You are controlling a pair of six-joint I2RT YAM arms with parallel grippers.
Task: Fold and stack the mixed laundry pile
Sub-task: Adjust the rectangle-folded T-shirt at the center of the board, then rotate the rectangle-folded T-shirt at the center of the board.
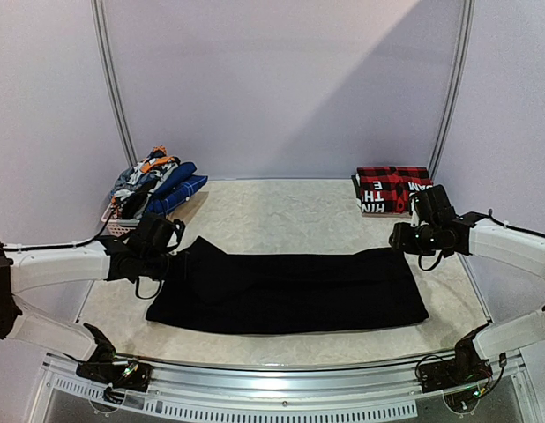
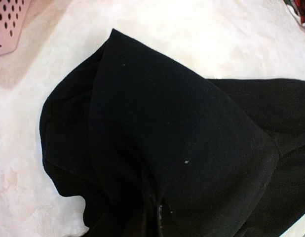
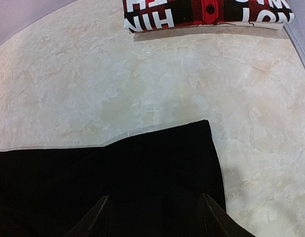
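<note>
I am holding the left end of the black trousers point(image 1: 290, 291) clamped in the left gripper point(image 2: 160, 219); the right gripper point(image 3: 156, 215) is hovering with fingers point(image 3: 99, 218) apart over their right end.

- My left arm point(image 1: 61, 266) lies low, reaching inward; the left gripper point(image 1: 173, 253) is closed, pinching the black trousers point(image 1: 290, 291).
- My right arm point(image 1: 511, 244) reaches inward too; the right gripper point(image 3: 155, 197) has its fingers apart.

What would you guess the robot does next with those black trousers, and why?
Probably the right fingers lower and close on the far right corner of the black trousers. They are spread apart over that corner, and the trousers lie stretched out lengthwise, seemingly ready for another fold.
</note>
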